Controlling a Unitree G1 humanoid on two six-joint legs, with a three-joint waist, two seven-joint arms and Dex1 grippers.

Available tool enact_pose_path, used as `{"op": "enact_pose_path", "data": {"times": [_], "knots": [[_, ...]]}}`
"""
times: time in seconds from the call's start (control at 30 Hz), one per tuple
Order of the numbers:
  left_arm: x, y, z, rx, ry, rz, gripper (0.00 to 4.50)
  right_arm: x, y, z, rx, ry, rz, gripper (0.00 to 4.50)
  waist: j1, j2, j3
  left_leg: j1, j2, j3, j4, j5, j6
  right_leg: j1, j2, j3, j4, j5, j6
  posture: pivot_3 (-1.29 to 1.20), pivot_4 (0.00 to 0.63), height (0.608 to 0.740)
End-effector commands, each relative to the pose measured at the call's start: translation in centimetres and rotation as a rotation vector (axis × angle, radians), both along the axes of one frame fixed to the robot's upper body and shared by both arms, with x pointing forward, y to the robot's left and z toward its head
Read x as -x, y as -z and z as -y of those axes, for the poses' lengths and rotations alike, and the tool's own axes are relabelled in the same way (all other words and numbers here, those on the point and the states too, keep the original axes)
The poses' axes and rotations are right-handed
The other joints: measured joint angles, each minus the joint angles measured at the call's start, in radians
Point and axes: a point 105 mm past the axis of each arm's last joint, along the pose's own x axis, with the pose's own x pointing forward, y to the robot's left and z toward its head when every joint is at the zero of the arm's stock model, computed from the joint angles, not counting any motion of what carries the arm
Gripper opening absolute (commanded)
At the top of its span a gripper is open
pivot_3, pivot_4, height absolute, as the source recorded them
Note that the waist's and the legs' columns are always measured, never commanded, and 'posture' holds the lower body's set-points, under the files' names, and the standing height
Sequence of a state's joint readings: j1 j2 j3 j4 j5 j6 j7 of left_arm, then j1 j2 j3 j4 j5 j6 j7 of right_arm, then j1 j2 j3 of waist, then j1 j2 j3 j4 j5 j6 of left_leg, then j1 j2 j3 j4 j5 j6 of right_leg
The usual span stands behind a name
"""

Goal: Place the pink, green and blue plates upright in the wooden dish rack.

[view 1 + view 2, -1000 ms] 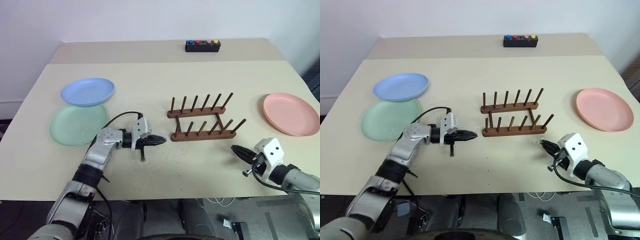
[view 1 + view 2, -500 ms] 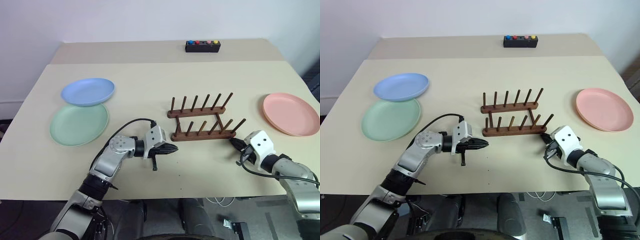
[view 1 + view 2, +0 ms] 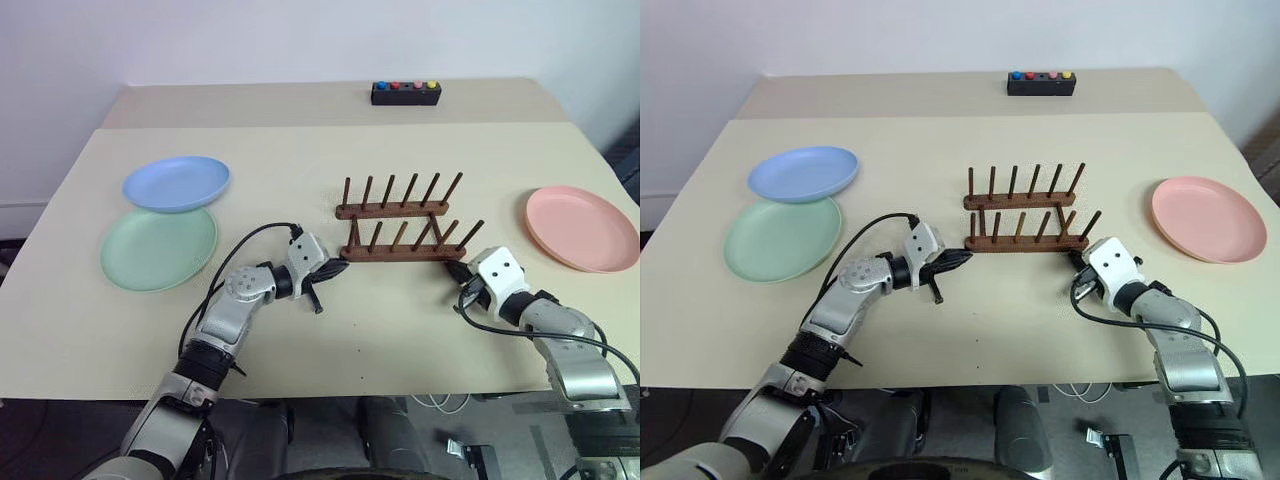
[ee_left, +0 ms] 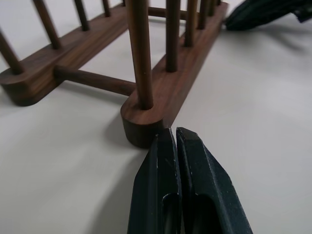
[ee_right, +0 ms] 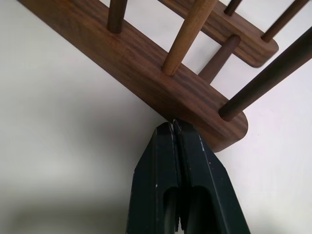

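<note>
Right end effector (image 5: pixel 174 127) tip behind its housing, against wooden dish rack (image 3: pixel 400 228)

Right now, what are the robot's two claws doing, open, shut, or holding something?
Left gripper: shut, holding nothing, tips at one end of the dark brown wooden dish rack.
Right gripper: shut, holding nothing, tips against the rack's other end.

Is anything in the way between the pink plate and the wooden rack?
No. The pink plate lies flat on the table, to the right of the wooden dish rack, with bare tabletop between them. The shut right gripper sits at the rack's near right end, off that path.
</note>
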State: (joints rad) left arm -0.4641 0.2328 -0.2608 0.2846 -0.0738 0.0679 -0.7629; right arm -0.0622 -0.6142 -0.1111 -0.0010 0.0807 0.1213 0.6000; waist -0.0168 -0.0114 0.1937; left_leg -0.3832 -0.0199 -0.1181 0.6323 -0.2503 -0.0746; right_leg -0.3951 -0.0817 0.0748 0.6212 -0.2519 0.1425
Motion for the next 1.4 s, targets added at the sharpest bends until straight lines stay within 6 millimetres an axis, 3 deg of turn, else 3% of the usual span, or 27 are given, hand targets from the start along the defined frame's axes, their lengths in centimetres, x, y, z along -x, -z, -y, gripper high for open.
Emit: {"op": "enact_pose_path", "data": {"times": [0.03, 0.37, 0.67, 0.77, 0.9, 1.0, 1.2, 1.37, 1.4], "knots": [[-0.8, -0.5, -0.7, 0.001, -0.037, 0.032, 0.09, -0.6, -0.7, 0.0, 0.009, 0.002, 0.039, 0.05, 0.000, 0.000, 0.000, 0.000, 0.000, 0.000, 0.000, 0.000, 0.000, 0.000, 0.000, 0.000, 0.000, 0.000, 0.000, 0.00, 0.150, 0.740], [-0.7, -0.5, -0.9, 0.002, -0.026, 0.033, 0.09, -0.2, -0.9, 0.0, 0.016, -0.019, 0.041, 0.05, 0.001, 0.000, 0.000, 0.000, 0.000, 0.000, 0.000, 0.000, 0.000, 0.000, 0.000, 0.000, 0.000, 0.000, 0.000, 0.00, 0.150, 0.740], [1.2, -0.4, -1.0, 0.012, 0.052, -0.015, 0.09, 2.6, -2.1, 3.6, 0.084, 0.044, 0.020, 0.05, 0.000, 0.000, 0.000, 0.000, 0.000, 0.000, -0.001, 0.000, 0.000, 0.000, 0.000, 0.000, 0.000, 0.000, 0.000, 0.00, 0.150, 0.740], [2.8, -0.7, -0.7, 0.024, 0.145, -0.053, 0.00, 3.1, -3.6, 6.0, 0.082, 0.117, 0.016, 0.87, -0.002, 0.001, 0.000, 0.000, 0.000, 0.000, -0.001, 0.000, 0.000, 0.000, 0.000, 0.000, 0.000, 0.000, 0.000, 0.00, 0.150, 0.740], [4.9, -1.5, -0.2, 0.051, 0.265, -0.090, 0.00, 2.6, -5.8, 9.7, 0.194, 0.268, 0.060, 2.80, 0.000, 0.001, 0.000, 0.000, 0.000, 0.000, -0.001, 0.000, 0.000, 0.000, 0.000, 0.000, 0.000, 0.000, 0.000, 0.00, 0.150, 0.740], [5.8, -2.1, 0.4, 0.075, 0.324, -0.090, 0.00, 1.8, -6.4, 12.2, 0.292, 0.373, 0.068, 4.27, 0.000, 0.001, 0.000, 0.000, 0.000, 0.000, 0.000, 0.000, 0.000, 0.000, 0.000, 0.000, 0.000, 0.000, 0.000, 0.00, 0.150, 0.740], [6.2, -2.6, 1.0, 0.084, 0.347, -0.086, 0.00, 0.0, -4.6, 15.2, 0.338, 0.493, 0.018, 4.27, -0.001, 0.001, 0.000, 0.000, 0.000, 0.000, -0.001, 0.000, 0.000, 0.000, 0.000, 0.000, -0.001, 0.000, -0.001, 0.00, 0.150, 0.740], [6.2, -2.5, 0.9, 0.077, 0.336, -0.080, 0.00, -1.0, -3.6, 15.7, 0.331, 0.485, -0.017, 4.27, -0.004, 0.001, 0.000, 0.000, 0.000, 0.001, -0.001, 0.000, 0.000, 0.000, 0.000, 0.000, -0.001, 0.000, 0.000, 0.00, 0.150, 0.740], [6.1, -2.5, 0.8, 0.073, 0.330, -0.080, 0.00, -1.1, -3.5, 15.6, 0.326, 0.477, -0.022, 4.04, -0.004, 0.001, 0.000, 0.000, 0.000, 0.001, 0.000, 0.000, 0.000, 0.000, 0.000, 0.000, -0.001, 0.000, 0.000, 0.00, 0.150, 0.740]]}}
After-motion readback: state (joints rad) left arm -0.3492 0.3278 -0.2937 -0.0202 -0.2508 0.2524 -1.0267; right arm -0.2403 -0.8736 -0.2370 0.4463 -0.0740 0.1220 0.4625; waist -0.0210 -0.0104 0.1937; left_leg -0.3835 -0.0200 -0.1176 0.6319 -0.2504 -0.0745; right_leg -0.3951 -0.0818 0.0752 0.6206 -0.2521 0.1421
